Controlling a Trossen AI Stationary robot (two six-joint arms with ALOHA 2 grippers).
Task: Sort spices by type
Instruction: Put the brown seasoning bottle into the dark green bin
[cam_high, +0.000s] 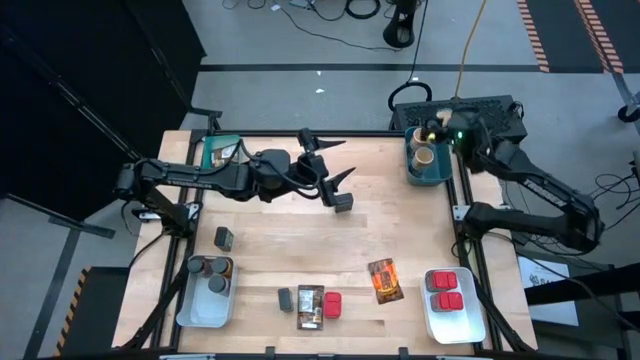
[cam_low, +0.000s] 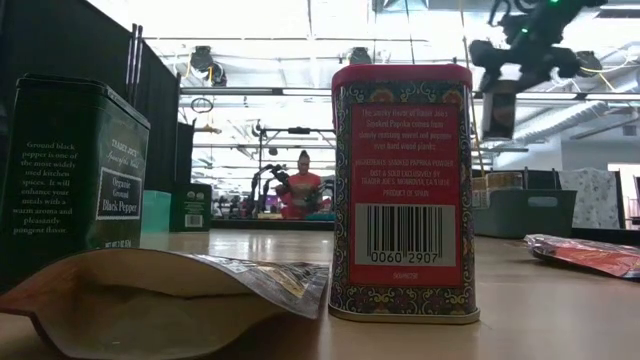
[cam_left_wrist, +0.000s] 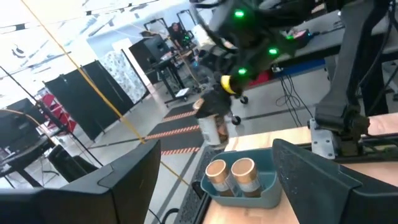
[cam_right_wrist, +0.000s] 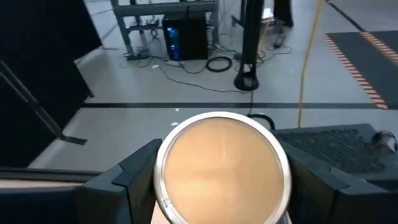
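Note:
My right gripper is shut on a tan round cylinder above the far end of the teal bin at the table's far right. Two more tan cylinders stand upright in that bin. My left gripper hangs open over the table's far middle, holding nothing. Near the front edge lie a dark tin, a printed packet, a red tin and an orange packet. My right gripper pinches the tan cylinder between its two fingers, one on each side of the round wall just below the lid. The lid faces back toward the wrist. The cylinder hangs clear above the teal bin.
A white bin with dark jars stands at the near left and a white bin with red tins at the near right. Another teal bin stands at the far left. Bare wood lies in the table's middle.

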